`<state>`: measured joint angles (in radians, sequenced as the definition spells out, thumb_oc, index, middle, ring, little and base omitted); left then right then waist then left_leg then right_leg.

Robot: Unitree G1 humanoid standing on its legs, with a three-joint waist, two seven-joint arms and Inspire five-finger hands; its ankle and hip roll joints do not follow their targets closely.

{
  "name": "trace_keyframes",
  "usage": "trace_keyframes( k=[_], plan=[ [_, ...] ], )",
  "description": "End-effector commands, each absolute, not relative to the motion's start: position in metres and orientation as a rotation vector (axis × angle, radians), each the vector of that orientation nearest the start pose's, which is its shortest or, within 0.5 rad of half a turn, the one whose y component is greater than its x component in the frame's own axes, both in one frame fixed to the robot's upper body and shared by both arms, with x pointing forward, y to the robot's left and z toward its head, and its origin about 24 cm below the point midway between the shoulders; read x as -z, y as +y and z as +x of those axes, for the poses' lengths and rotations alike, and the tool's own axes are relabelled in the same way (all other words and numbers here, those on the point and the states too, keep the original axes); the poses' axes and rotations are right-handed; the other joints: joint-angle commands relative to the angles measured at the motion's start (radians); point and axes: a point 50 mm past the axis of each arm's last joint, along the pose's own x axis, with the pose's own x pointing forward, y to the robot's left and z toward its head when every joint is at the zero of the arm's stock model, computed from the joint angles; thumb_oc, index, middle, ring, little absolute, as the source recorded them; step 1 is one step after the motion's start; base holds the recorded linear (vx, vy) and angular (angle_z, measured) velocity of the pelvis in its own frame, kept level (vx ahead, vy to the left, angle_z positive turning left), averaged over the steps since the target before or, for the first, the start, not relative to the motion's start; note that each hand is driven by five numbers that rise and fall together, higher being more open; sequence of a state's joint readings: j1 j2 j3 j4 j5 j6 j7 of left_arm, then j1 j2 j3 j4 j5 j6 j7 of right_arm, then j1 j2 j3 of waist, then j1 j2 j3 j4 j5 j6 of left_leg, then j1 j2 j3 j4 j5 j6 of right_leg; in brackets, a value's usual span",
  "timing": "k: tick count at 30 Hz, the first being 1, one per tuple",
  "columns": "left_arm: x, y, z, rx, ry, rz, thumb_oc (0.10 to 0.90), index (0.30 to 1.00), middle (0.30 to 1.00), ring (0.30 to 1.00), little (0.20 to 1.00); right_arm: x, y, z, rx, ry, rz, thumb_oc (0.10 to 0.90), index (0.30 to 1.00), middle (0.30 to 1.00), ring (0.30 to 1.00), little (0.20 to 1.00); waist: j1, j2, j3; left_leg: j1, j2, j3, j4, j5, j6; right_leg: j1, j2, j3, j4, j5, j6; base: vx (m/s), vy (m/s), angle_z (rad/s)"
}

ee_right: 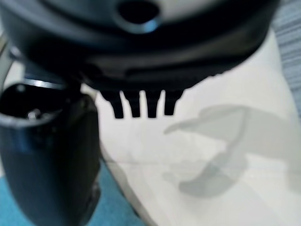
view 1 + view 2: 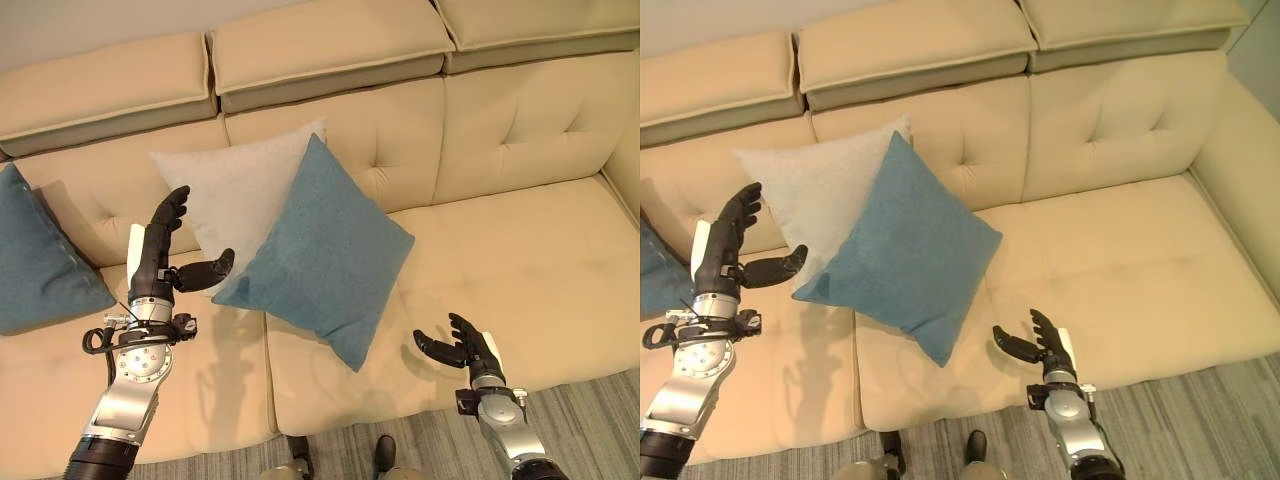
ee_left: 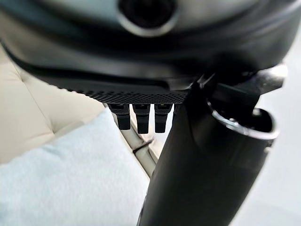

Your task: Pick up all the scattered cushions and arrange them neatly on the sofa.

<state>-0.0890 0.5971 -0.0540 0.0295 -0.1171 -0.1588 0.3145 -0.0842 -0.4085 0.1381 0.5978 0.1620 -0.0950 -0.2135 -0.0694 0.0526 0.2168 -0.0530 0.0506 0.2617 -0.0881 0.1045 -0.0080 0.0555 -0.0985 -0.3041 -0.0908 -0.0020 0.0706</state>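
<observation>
A beige tufted sofa (image 2: 500,130) spans the head views, its seat running from the left edge across to the right; three cushions rest on it. A teal cushion (image 2: 325,250) stands on one corner at the seam between two seat pads, tilted and leaning back against a light grey cushion (image 2: 230,190), which itself leans on the sofa's backrest; the teal one overlaps the grey one's right side. A second teal cushion (image 2: 40,255) sits at the far left of the seat, propped against the backrest, well apart from the other two.

The left hand (image 2: 165,245) is raised above the left seat pad, fingers straight and pointing up, thumb stuck out sideways toward the grey cushion's lower edge; it grips nothing, and whether the thumb tip touches the cushion cannot be told. Its wrist view shows the straight fingers (image 3: 138,115) just past the pale grey cushion's edge.

The right hand (image 2: 460,345) hovers low over the front of the right seat pad, to the right of the teal cushion's bottom corner; its fingers are loosely curved and spread, palm empty. Grey striped floor (image 2: 590,420) lies in front of the sofa.
</observation>
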Motion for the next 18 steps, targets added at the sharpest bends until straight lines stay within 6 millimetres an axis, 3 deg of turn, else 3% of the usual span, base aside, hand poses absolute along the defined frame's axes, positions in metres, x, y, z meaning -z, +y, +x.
trace_keyframes(
  k=[1,2,3,7,11,18],
  plan=[
    [-0.154,0.225,0.293,-0.154,-0.494,0.459,0.8,0.9,0.9,0.9,0.9,-0.005,-0.248,0.273,0.212,0.17,-0.338,0.8,0.9,0.9,0.9,0.9,-0.03,-0.008,-0.021,0.04,0.027,0.017,0.001,-0.082,-0.086,-0.026,-0.052,0.038,0.004,-0.025,0.085,-0.04,-0.01,0.0],
    [-0.154,0.224,0.293,-0.153,-0.495,0.459,0.8,0.9,0.9,0.9,0.9,-0.005,-0.249,0.273,0.214,0.169,-0.338,0.8,0.9,0.9,0.9,0.9,-0.029,-0.007,-0.021,0.039,0.027,0.017,0.001,-0.082,-0.086,-0.027,-0.052,0.038,0.004,-0.025,0.085,-0.07,-0.006,0.0],
    [-0.142,0.21,0.301,-0.099,-0.444,0.444,0.8,0.9,0.9,0.9,0.9,-0.009,-0.242,0.279,0.195,0.151,-0.334,0.8,0.9,0.9,0.9,0.9,-0.042,-0.009,-0.015,0.028,0.029,0.021,0.001,-0.079,-0.085,-0.043,-0.05,0.045,0.004,-0.021,0.085,-0.04,0.003,-0.02],
    [-0.114,0.185,0.315,-0.02,-0.318,0.47,0.8,0.9,0.9,0.9,0.9,-0.011,-0.231,0.285,0.176,0.137,-0.315,0.8,0.9,0.9,0.9,0.9,-0.066,-0.01,-0.008,0.008,0.034,0.034,0.001,-0.077,-0.085,-0.075,-0.046,0.063,0.004,-0.013,0.085,-0.03,0.008,-0.05],
    [-0.099,0.174,0.324,-0.009,-0.258,0.526,0.8,0.9,0.9,0.9,0.9,-0.017,-0.219,0.291,0.168,0.099,-0.268,0.8,0.9,0.9,0.9,0.9,-0.087,-0.01,-0.002,-0.014,0.034,0.047,0.001,-0.077,-0.083,-0.113,-0.041,0.087,0.004,0.0,0.086,-0.03,0.006,-0.1],
    [-0.086,0.181,0.327,-0.07,-0.209,0.627,0.8,0.9,0.9,0.9,0.9,-0.025,-0.215,0.292,0.17,0.052,-0.223,0.8,0.9,0.9,0.9,0.9,-0.096,-0.018,-0.01,-0.055,0.04,0.065,0.001,-0.07,-0.081,-0.175,-0.036,0.116,0.006,0.015,0.082,-0.03,-0.004,-0.18]
  ],
)
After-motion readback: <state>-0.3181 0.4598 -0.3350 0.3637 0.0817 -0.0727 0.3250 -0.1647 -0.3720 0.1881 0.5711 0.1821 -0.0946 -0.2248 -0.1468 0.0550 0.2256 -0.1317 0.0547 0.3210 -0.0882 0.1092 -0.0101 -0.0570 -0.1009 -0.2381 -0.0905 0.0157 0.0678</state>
